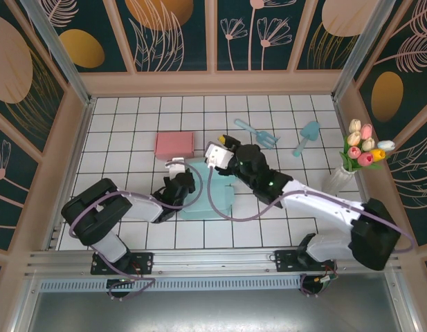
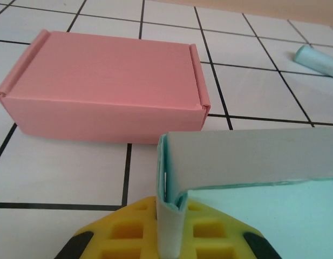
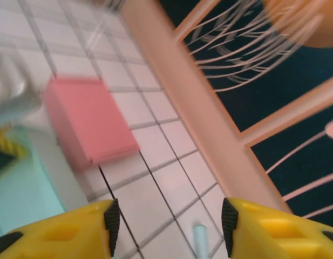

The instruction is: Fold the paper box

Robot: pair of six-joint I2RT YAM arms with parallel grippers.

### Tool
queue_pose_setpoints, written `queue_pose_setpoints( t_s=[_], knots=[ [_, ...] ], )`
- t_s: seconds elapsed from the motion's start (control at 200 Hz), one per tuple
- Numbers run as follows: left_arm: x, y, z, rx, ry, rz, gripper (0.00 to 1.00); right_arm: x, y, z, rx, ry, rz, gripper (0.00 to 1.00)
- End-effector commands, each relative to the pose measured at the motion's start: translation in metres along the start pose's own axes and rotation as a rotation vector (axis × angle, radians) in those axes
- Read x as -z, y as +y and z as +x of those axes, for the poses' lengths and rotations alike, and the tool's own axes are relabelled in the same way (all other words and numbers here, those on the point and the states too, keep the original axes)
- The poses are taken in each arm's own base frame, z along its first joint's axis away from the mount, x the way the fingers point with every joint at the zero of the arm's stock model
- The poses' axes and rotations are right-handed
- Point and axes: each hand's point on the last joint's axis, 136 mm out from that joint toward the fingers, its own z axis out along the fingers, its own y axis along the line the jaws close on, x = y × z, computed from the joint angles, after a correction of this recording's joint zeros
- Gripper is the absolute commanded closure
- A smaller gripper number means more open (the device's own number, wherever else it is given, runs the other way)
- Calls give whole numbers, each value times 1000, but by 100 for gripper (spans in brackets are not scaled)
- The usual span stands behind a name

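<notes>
Left gripper (image 2: pixel 169 234) pinches the teal paper box (image 2: pixel 252 162) at its corner.

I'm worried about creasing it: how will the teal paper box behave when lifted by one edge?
Probably light and floppy: the teal paper box is a thin sheet, bent where the left gripper pinches it. It likely holds folds: its flap stands upright. It may slide on smooth tiles.
</notes>
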Motion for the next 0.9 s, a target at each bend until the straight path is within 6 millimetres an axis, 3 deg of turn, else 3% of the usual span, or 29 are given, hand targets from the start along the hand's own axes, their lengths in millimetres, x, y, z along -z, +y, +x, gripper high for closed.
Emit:
queue_pose_setpoints(
  t_s=[0.0, 0.065, 0.235, 0.425, 0.606, 0.896],
  knots=[
    [11, -5, -33, 97, -128, 42, 100, 8, -18, 27, -633, 59, 129, 49],
    [14, -3, -37, 122, -146, 45, 100, 7, -10, 39, -734, 77, 112, 48],
    [18, 4, -37, 168, -166, 19, 100, 3, 2, 35, -853, 16, 22, 47],
    [14, 12, -26, 170, -151, -31, 100, -15, 17, 40, -847, 56, -39, 44],
    [9, 6, -20, 154, -138, -35, 100, -34, 28, 49, -840, 104, -64, 42],
    [10, 4, -18, 162, -135, -29, 100, -47, 21, 68, -873, 148, -39, 42]
  ],
)
